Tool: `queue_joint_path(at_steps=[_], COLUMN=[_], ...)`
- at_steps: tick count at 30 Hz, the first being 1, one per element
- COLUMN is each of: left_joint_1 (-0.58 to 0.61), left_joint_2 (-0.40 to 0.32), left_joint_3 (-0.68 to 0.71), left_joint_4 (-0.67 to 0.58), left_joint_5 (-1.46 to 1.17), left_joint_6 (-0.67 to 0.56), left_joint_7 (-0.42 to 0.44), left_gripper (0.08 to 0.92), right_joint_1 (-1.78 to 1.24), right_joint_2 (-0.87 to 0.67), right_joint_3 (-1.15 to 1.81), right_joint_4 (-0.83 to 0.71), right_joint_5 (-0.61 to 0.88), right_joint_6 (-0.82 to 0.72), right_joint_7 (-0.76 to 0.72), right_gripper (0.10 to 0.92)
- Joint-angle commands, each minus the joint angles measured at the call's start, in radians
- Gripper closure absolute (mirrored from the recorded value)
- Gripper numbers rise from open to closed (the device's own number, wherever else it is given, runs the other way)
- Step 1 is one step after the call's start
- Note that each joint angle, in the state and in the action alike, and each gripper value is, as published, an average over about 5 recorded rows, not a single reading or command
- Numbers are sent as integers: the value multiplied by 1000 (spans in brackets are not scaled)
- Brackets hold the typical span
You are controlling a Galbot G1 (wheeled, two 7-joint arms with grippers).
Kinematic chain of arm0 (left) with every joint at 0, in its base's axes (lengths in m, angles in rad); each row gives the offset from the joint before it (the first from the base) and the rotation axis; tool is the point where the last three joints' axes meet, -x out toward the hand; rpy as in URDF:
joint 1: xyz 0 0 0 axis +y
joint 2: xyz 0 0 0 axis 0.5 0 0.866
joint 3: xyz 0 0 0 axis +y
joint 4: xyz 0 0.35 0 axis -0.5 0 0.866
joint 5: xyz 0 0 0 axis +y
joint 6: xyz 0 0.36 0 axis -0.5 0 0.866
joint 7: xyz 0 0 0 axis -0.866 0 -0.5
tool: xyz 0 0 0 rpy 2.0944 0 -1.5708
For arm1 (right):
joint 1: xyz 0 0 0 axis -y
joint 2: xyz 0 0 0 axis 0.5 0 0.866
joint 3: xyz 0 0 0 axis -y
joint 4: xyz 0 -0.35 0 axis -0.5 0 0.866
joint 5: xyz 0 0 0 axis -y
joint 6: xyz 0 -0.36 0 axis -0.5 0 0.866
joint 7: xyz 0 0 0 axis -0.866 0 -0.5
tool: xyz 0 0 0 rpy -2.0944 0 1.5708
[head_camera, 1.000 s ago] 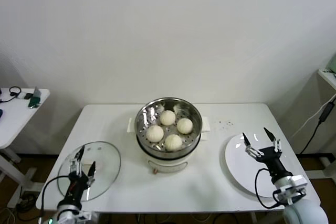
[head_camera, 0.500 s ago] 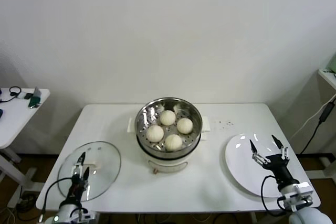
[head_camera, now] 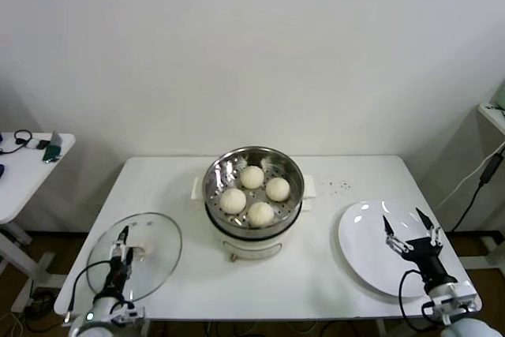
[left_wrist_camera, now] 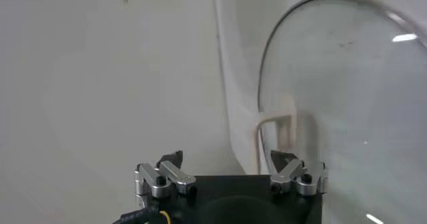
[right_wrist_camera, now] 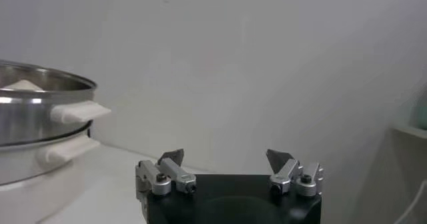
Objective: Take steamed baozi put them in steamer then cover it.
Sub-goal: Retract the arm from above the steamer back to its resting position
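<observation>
Stainless steamer [head_camera: 253, 185] sits mid-bench [head_camera: 316, 274] on a white pot base, uncovered. Four buns [head_camera: 254, 193] lie inside it on the perforated floor, close together, with small gaps between them. Glass lid [head_camera: 146, 250] lies flat on the bench, left of the steamer and nearer the robot, well apart from it; its cream handle shows in the left wrist view too [left_wrist_camera: 273, 129]. Left gripper [head_camera: 120, 262] hangs over the lid's near part, fingers apart, holding nothing; in its wrist view [left_wrist_camera: 230, 172] the lid's rim curves just ahead of it. White plate [head_camera: 371, 254] is right of the steamer, bare. Right gripper [head_camera: 412, 234] hovers over the plate's far-right part, fingers spread, empty. The right wrist view [right_wrist_camera: 227, 167] shows the steamer [right_wrist_camera: 33, 105] off to one side, side handle sticking out.
</observation>
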Motion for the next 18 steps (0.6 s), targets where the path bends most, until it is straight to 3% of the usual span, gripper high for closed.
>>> queue_joint_path(at_steps=[1,12,18], left_joint_1=[-74,-101,-104], left_joint_2=[12,13,13], left_joint_3=[5,14,14], left_joint_4=[74,106,118], left_joint_5=[-18,-42,-49], left_joint_6=[-2,-5,-12], left_joint_7=[-26,-28,-29], left_gripper=[177,177,277], right_joint_1=[-9,-10,-9], right_joint_2=[10,38,47], right_joint_3=[20,22,26], right_joint_4=[-5,-19,-24], right_joint_5=[-20,-52,-58], right_joint_6=[7,22,26], right_joint_7=[-7,-17,-20], right_gripper=[203,203,203])
